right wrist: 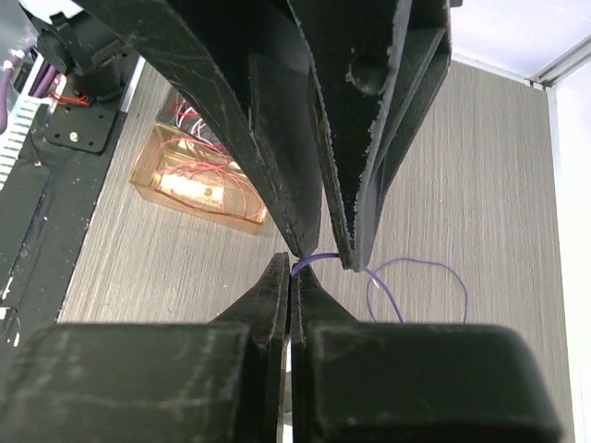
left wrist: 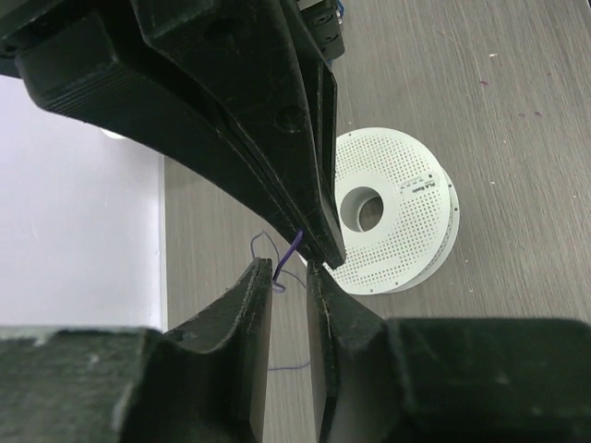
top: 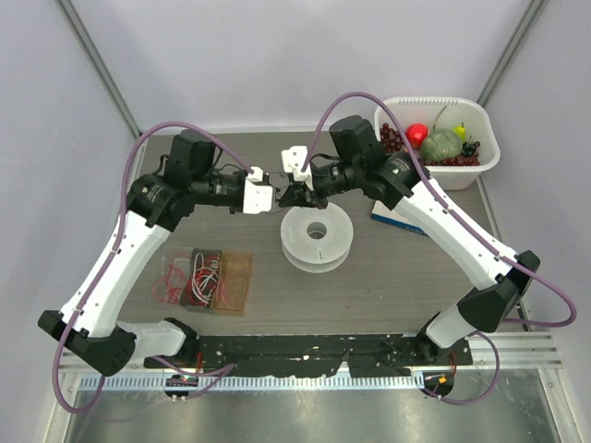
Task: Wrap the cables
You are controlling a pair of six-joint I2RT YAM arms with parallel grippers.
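Observation:
A thin purple cable [right wrist: 417,264] runs between both grippers and falls in a loose loop to the table. My right gripper [right wrist: 290,262] is shut on the cable's end, which arches out of its tips. My left gripper [left wrist: 288,268] faces it tip to tip, its jaws a narrow gap apart with the cable [left wrist: 294,247] passing between them, not pinched. The round white perforated spool [top: 317,238] lies flat on the table just below the two grippers [top: 286,196]. In the left wrist view the spool [left wrist: 397,198] shows to the right of the fingers.
A clear amber box [top: 208,277] of red wires sits front left; it is the same box [right wrist: 199,175] seen in the right wrist view. A white bin [top: 488,157] with fruit stands at the back right. A small blue and white box [top: 386,215] lies under the right arm.

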